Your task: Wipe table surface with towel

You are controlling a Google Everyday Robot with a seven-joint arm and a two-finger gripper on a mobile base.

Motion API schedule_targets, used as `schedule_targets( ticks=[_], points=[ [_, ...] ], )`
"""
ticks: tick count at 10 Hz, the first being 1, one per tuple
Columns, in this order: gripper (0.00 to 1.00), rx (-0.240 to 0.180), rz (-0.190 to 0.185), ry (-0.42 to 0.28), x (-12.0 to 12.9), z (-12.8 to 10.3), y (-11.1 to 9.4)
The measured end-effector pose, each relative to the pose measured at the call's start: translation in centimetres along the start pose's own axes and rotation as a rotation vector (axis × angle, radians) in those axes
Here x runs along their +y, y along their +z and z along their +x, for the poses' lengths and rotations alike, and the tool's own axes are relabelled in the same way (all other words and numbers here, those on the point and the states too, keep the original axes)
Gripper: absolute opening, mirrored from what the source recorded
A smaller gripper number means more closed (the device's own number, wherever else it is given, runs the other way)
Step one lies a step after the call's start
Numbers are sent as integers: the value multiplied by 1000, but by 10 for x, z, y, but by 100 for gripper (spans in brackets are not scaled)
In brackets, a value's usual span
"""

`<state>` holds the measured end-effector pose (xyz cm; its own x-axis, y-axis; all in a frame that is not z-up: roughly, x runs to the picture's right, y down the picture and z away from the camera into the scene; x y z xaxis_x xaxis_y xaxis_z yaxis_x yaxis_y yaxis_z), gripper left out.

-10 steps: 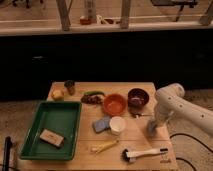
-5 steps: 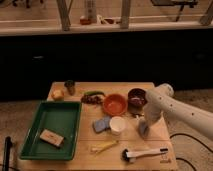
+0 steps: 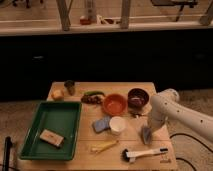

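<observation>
Towel [image 3: 147, 134] meets bench [image 3: 84, 156] at the right edge as my wipe gets under way.
I judge the job barely begun: most of the crowded surface looks unwiped. My hand [image 3: 148, 131] sits low by the right rim, pinching the grey cloth, which hangs with its long axis near upright, lower end on the wood just above the brush [image 3: 145, 154].
</observation>
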<state>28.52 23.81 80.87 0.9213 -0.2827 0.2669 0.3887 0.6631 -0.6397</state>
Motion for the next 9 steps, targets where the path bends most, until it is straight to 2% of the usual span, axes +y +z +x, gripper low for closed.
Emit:
schedule_targets(
  ticks=[2,4,7,9],
  points=[
    [0,39,-2,65,6,23,-6],
    [0,67,3,99,-3,39,-11],
    [0,65,-2,77,-30,33,-7],
    [0,61,-7,62,-38,28,-2]
  ],
)
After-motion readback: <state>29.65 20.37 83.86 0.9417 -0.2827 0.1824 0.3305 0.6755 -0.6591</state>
